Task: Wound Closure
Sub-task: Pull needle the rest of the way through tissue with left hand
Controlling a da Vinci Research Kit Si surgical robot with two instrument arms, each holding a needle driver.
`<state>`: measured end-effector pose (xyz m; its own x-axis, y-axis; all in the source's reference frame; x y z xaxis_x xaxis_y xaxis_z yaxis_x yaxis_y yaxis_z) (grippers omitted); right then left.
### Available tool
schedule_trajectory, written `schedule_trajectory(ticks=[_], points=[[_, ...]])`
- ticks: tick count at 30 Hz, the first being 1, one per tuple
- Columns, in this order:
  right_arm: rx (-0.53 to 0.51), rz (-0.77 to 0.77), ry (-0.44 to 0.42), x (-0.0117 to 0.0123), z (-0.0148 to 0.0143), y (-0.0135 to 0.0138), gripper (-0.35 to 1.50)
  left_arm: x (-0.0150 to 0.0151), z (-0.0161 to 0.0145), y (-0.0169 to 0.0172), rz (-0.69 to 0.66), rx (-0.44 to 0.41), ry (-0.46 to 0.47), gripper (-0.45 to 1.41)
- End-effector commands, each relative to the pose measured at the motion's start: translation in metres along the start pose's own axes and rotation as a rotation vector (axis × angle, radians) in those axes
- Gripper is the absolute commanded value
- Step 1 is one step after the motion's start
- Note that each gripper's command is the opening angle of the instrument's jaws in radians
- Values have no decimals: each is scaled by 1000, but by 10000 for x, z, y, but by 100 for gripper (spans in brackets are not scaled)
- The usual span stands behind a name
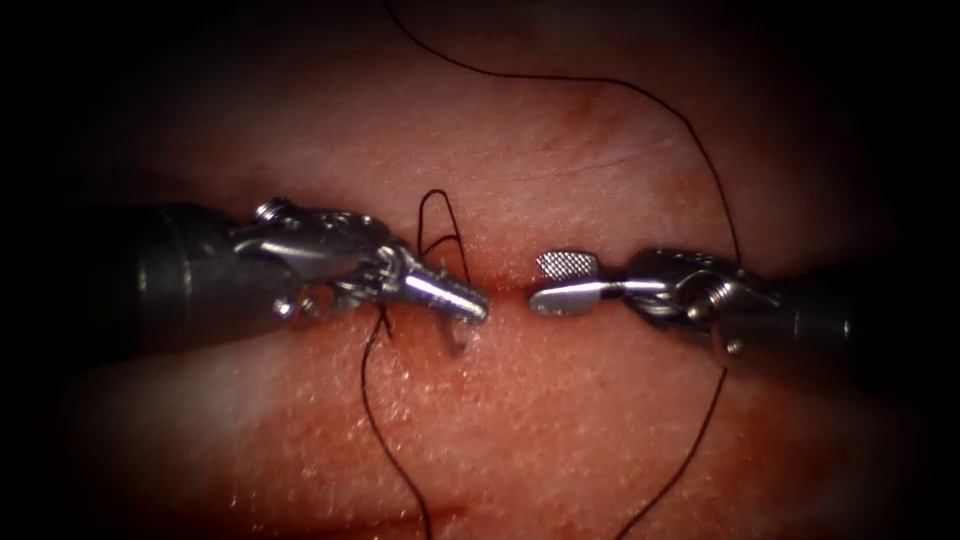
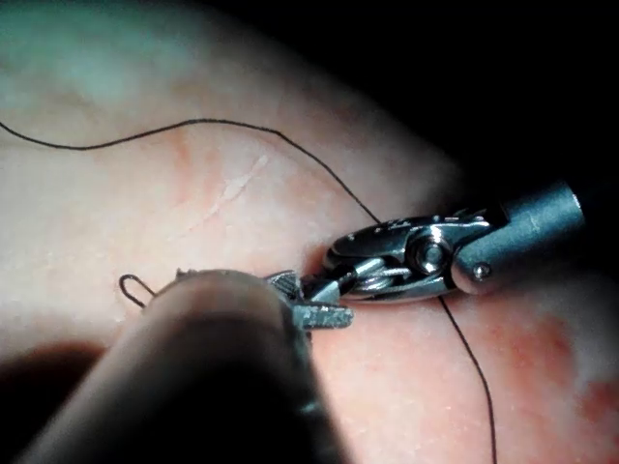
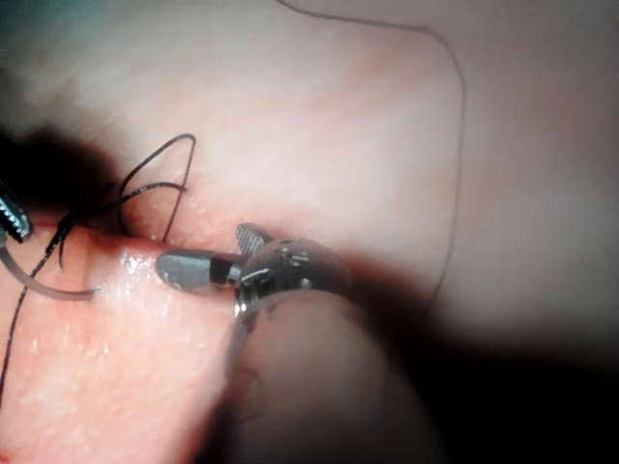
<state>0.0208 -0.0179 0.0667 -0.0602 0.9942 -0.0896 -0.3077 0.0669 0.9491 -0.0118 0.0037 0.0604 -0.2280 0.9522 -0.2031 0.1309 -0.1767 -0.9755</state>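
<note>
1. While my left hand (image 1: 470, 300) clamps the needle (image 1: 457, 335) near its end at frame centre, its curve hangs free above the tissue (image 1: 560, 430).
2. My right hand (image 1: 560, 283) gapes, holding nothing; I judge a grip square on the needle's curve best.

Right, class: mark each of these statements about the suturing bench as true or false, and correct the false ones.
1. The right tool has its jaws open and holds nothing. True.
2. The right tool holds the needle. False: the left tool holds it, with the curve hanging just below its jaws.
3. A loop of thread stands up from the tissue beside the left tool. True.
4. The two tools' tips touch each other. False: they face each other across a gap over the cut.
5. Both tools come in from the same side. False: one comes in from each side.
</note>
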Motion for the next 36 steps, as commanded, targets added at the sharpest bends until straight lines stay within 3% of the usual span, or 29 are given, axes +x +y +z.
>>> schedule_trajectory(ticks=[1, 7, 10, 11, 12, 13, 14, 15, 16, 18, 21, 23, 30, 34, 35, 36], points=[[3, 4, -5, -4, 11, 2, 108, 6, 3, -4, -15, -9, 8, -45], [4, 14, -23, -15, 13, 5, 106, 18, -3, 16, -33, -61, 54, -45], [13, 13, -31, -16, 12, 5, 110, 24, -9, 37, 77, -85, 71, -45], [24, -26, -42, -15, 10, 3, 110, 27, -11, 53, 182, -68, 83, -45], [24, -26, -42, -15, 10, 3, 110, 27, -11, 53, 182, -68, 83, -45], [72, -60, -64, -13, 9, -3, 118, 28, -13, 79, 439, -28, 83, -45], [80, -76, -69, -11, 8, -5, 123, 28, -13, 88, 518, 0, 84, -45], [80, -76, -69, -11, 8, -5, 123, 28, -13, 88, 518, 0, 84, -45], [61, -169, -49, -6, 7, -11, 128, 26, -13, 102, 634, 30, 97, -45], [55, -220, -43, -2, 5, -17, 130, 21, -12, 116, 746, 75, 110, -45], [59, -359, 2, 2, 1, -31, 115, 11, -10, 135, 893, 150, 110, -45], [45, -429, 48, 5, -1, -42, 111, 4, -9, 146, 967, 213, 119, -45], [-66, -575, 64, 3, 7, -81, 138, -31, 2, 189, 1189, 412, 116, -45], [-105, -594, 67, -1, 16, -89, 136, -51, 12, 203, 1221, 423, 109, -45], [-136, -660, 69, 0, 22, -90, 121, -63, 19, 209, 1235, 421, 108, -45], [-151, -681, 70, 1, 25, -89, 121, -68, 22, 211, 1241, 421, 108, -45]])
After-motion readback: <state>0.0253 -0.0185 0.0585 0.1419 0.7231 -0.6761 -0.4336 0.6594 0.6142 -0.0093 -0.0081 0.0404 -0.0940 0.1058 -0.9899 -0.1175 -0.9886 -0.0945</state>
